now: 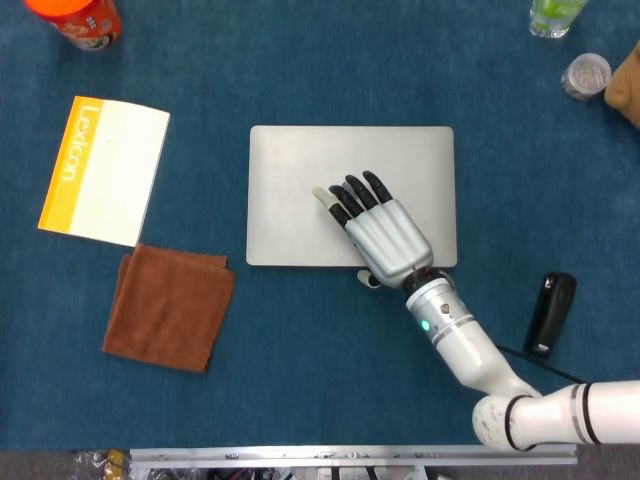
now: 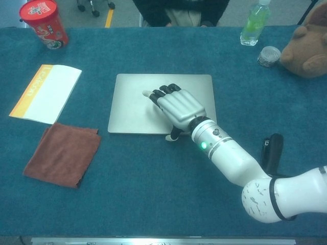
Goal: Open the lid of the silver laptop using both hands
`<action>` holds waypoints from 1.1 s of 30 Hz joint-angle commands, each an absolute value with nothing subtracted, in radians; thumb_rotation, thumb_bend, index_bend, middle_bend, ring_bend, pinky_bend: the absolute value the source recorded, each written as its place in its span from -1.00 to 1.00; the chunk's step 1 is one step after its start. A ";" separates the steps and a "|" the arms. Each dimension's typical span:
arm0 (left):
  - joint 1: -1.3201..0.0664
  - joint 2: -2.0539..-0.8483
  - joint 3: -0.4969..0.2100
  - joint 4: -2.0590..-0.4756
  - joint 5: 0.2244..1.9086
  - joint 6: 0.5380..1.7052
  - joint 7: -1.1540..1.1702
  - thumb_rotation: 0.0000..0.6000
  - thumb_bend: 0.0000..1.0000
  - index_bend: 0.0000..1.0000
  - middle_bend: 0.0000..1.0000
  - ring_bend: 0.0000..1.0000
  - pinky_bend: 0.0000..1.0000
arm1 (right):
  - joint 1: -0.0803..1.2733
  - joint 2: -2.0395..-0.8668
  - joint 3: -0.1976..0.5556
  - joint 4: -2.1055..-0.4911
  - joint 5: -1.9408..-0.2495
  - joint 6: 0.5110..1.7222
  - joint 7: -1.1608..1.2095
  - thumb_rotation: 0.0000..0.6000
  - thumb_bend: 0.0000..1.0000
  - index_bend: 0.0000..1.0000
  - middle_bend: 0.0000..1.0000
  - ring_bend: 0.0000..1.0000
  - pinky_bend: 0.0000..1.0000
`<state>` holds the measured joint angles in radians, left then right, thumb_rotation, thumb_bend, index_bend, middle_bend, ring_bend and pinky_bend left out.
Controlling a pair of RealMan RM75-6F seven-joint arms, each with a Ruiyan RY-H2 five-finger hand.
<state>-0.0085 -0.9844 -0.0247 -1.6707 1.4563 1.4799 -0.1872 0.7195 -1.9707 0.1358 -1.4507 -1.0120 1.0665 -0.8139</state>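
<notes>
The silver laptop (image 1: pixel 300 180) lies closed and flat in the middle of the blue table; the chest view shows it too (image 2: pixel 135 104). My right hand (image 1: pixel 386 237) lies palm down on the lid's near right part, fingers stretched out side by side toward the lid's centre. Its thumb (image 1: pixel 367 279) sits at the laptop's front edge, just off the lid. The chest view shows the same hand (image 2: pixel 179 107) flat on the lid, holding nothing. My left hand appears in neither view.
A white and yellow book (image 1: pixel 103 170) and a brown cloth (image 1: pixel 168 306) lie left of the laptop. A red canister (image 1: pixel 78 20) stands far left. A black device (image 1: pixel 551 313) lies near right; a bottle (image 1: pixel 553 15), small jar (image 1: pixel 585 75) and plush toy (image 2: pixel 309 48) stand far right.
</notes>
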 commanded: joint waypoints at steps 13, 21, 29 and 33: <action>-0.008 -0.995 -0.028 -1.651 1.452 1.481 -0.204 1.00 -0.06 -0.71 -0.84 -0.99 -1.00 | 0.736 -1.993 0.150 -1.410 -0.995 1.065 -0.825 1.00 -0.83 -0.89 -0.75 -1.00 -0.88; -0.014 -1.003 -0.032 -1.636 1.450 1.474 -0.211 1.00 -0.06 -0.71 -0.84 -0.99 -1.00 | 0.742 -1.990 0.152 -1.413 -0.989 1.068 -0.836 1.00 -0.68 -0.89 -0.75 -1.00 -0.88; -0.039 -1.013 -0.033 -1.589 1.438 1.423 -0.218 1.00 -0.06 -0.70 -0.82 -0.99 -1.00 | 0.755 -1.980 0.161 -1.433 -0.990 1.073 -0.855 1.00 -0.41 -0.89 -0.75 -1.00 -0.88; -0.060 -1.019 -0.034 -1.559 1.435 1.386 -0.220 1.00 -0.06 -0.70 -0.80 -0.98 -1.00 | 0.767 -1.972 0.174 -1.446 -0.988 1.078 -0.873 1.00 -0.33 -0.89 -0.75 -1.00 -0.88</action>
